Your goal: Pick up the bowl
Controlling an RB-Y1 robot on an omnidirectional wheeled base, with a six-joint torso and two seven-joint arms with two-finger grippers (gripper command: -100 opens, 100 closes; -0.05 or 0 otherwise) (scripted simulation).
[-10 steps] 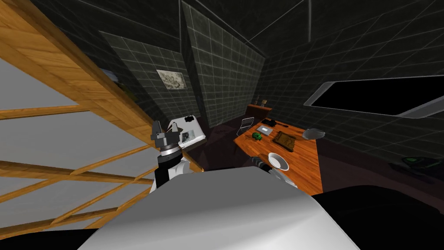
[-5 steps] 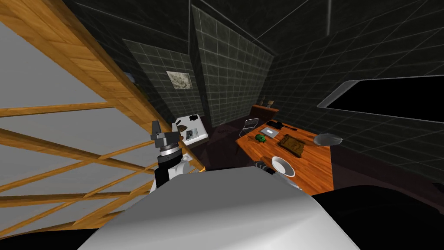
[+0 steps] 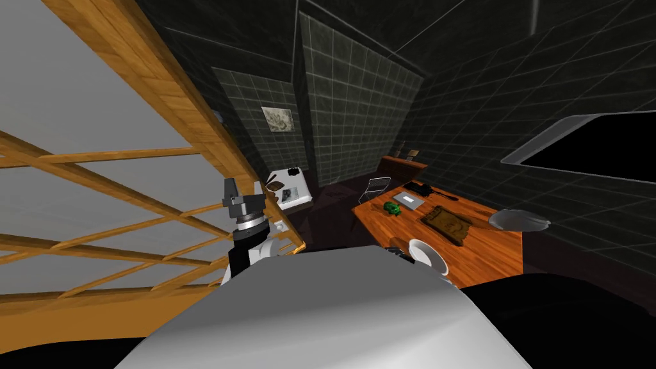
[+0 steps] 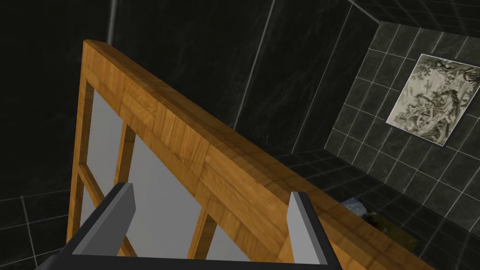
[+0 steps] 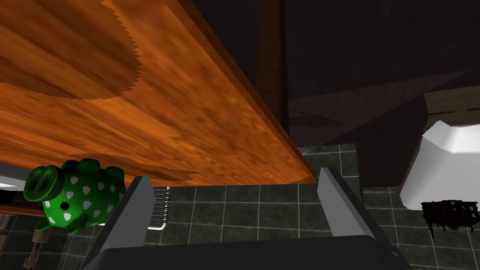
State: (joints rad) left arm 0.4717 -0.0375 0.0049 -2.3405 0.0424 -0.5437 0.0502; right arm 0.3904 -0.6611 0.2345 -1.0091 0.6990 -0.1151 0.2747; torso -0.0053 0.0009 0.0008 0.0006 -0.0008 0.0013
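Note:
A white bowl (image 3: pixel 428 255) sits on the near end of an orange wooden table (image 3: pixel 487 246), partly cut off by my chest. My right gripper (image 5: pixel 233 177) is open and holds nothing; it hangs over the table's edge (image 5: pixel 262 122), with a green piggy bank (image 5: pixel 75 201) beside one finger. Its dark forearm (image 3: pixel 398 250) shows just left of the bowl. My left gripper (image 3: pixel 243 189) is raised at the left, next to a wooden-framed panel (image 4: pixel 187 154). In the wrist view that gripper (image 4: pixel 211 192) is open and empty.
On the table lie the green piggy bank (image 3: pixel 392 207), a flat grey slab (image 3: pixel 410 200) and a brown board (image 3: pixel 446 223). A grey rounded shape (image 3: pixel 519 220) sits at its right edge. A wire chair (image 3: pixel 378 187) and a white cabinet (image 3: pixel 289 192) stand beyond.
My view has turned, so the table and bowl slide right and nearer to my chest. My left arm keeps its pose against my body; the right has sunk lower behind my chest.

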